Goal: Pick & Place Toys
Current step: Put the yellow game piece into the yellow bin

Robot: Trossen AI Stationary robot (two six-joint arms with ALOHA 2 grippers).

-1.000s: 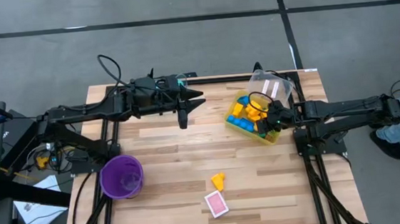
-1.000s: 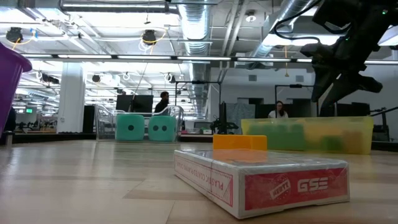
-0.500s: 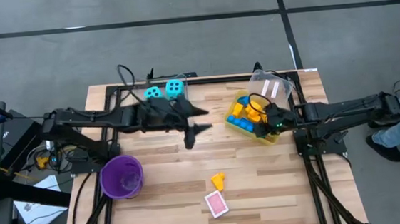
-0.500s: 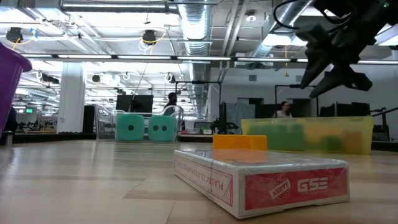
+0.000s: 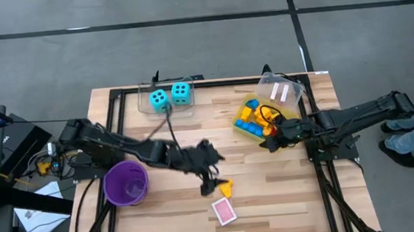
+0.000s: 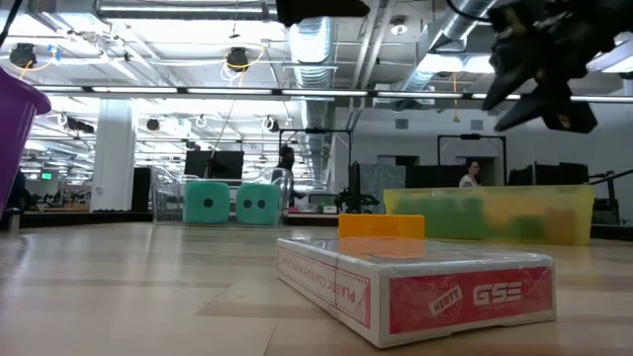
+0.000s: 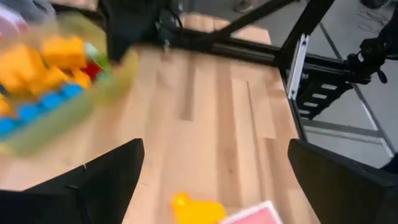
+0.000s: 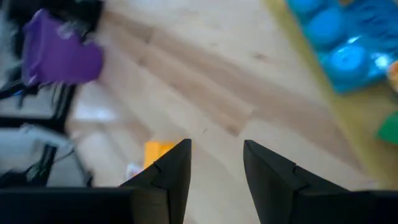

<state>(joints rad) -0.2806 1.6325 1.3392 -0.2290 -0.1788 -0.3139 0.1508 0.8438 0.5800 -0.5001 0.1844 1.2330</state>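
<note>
Legible only on red-and-white card box (image 6: 420, 289), low view: "GSE" in white on red end face, small white emblem beside, wording unreadable. "PLASTIC C…" along long white side, rest unclear. Box just beside left gripper (image 5: 211, 181), toward table's near edge.

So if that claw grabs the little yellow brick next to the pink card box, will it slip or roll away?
The yellow brick looks like hard plastic, so probably stiff and light. Its blocky shape suggests sliding rather than rolling. The left gripper stands open beside it; smooth plastic might slip if pinched off-centre.
</note>
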